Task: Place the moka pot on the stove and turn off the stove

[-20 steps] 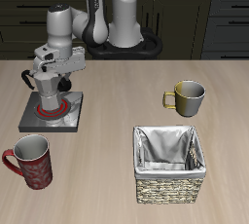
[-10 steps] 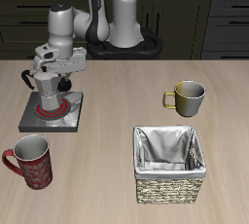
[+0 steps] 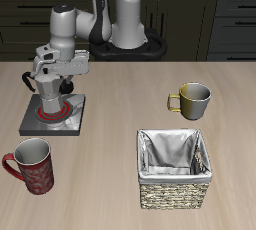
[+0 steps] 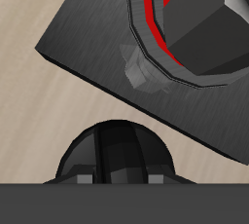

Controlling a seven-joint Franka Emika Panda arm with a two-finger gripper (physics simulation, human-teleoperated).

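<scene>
Low over the stove point(image 3: 52, 119) hangs the gripper point(image 3: 55, 82), behind the moka pot point(image 3: 53, 96) at the stove's black knob, so that the whole pot shows in front of the hand in the exterior view, with its lid and black handle. The fingers are spread at the knob, not closed around the pot: the hand's body covers them from outside, but the wrist view shows both fingertips. The moka pot point(image 4: 199, 23) stands upright on the round burner, whose coil glows red around the pot's base in both views. The stove itself is a flat dark grey slab near the table's point(image 3: 110, 164) edge on that side, a little back from the front. In the wrist view the stove point(image 4: 92, 33) fills most of the frame, with its dark rounded knob close to the camera. Nearer the front edge stands a red mug point(image 3: 30, 166); well apart across the table sit an olive-metal mug point(image 3: 191, 100) and a woven basket point(image 3: 176, 167).
</scene>
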